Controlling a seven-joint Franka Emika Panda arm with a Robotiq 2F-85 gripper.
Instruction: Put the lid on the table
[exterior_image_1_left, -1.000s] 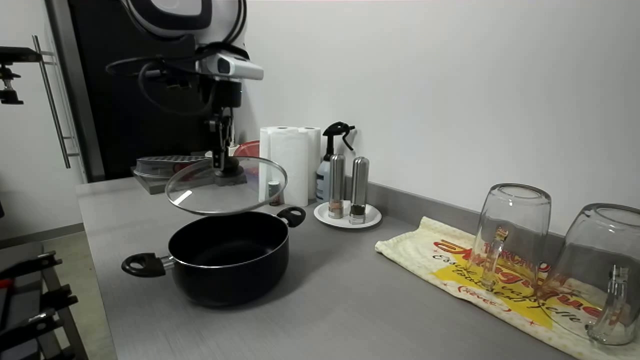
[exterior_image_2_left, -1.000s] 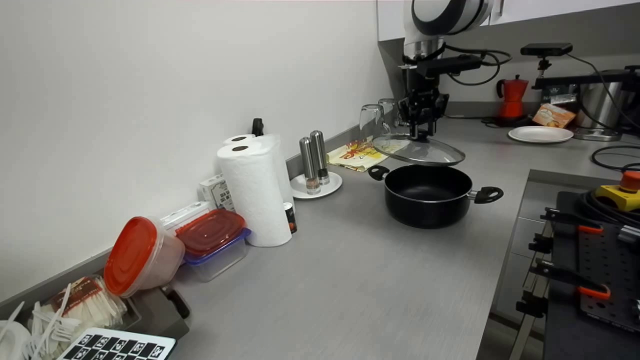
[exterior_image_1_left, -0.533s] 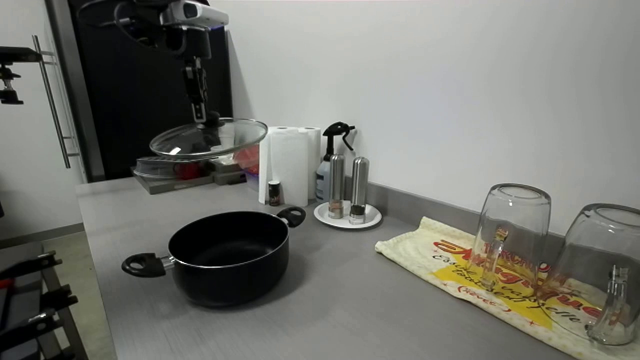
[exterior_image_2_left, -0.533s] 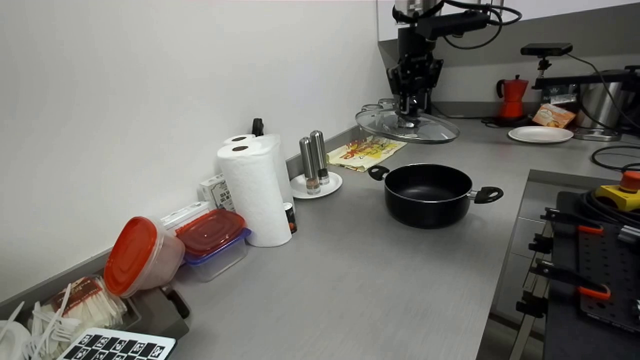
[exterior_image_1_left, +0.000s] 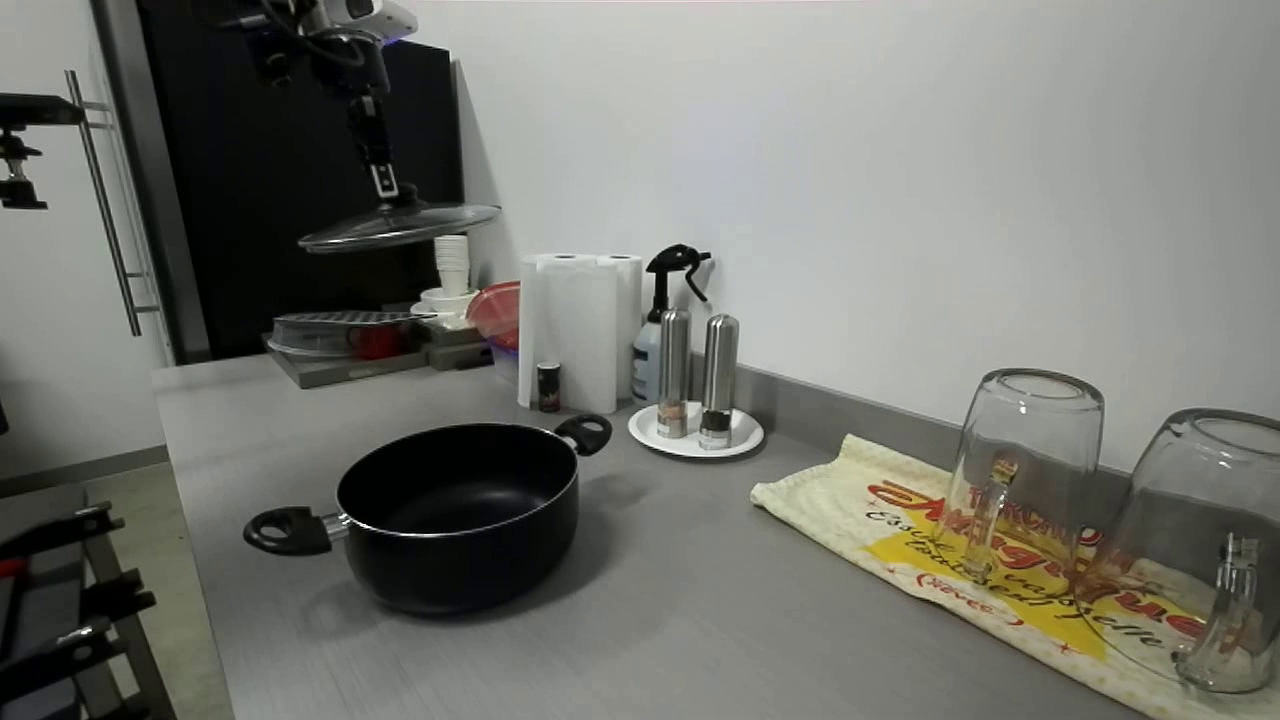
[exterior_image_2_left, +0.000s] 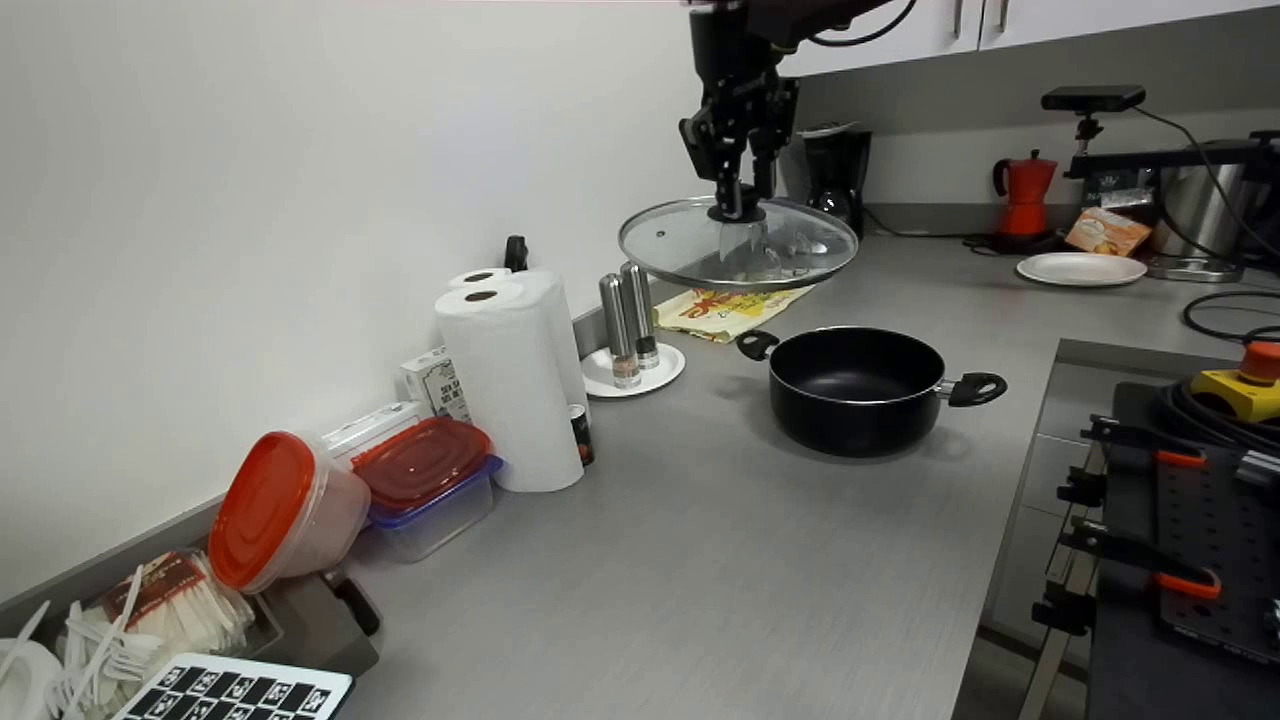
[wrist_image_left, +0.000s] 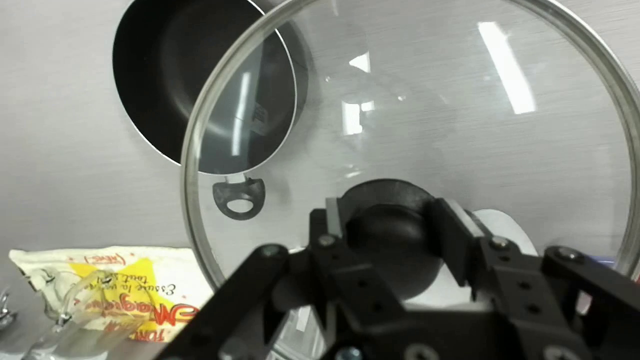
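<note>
Both exterior views across the table (exterior_image_2_left: 640, 600), wrist view downward

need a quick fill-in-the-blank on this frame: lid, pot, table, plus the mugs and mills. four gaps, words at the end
1. Of lid and pot, the claw holds the ____.
2. Of those same two, only the ____ rests on the table.
3. The mills stand on a plate whose colour is ____.
4. On the cloth stand ____ mugs.

Missing words: lid; pot; white; two.
</note>
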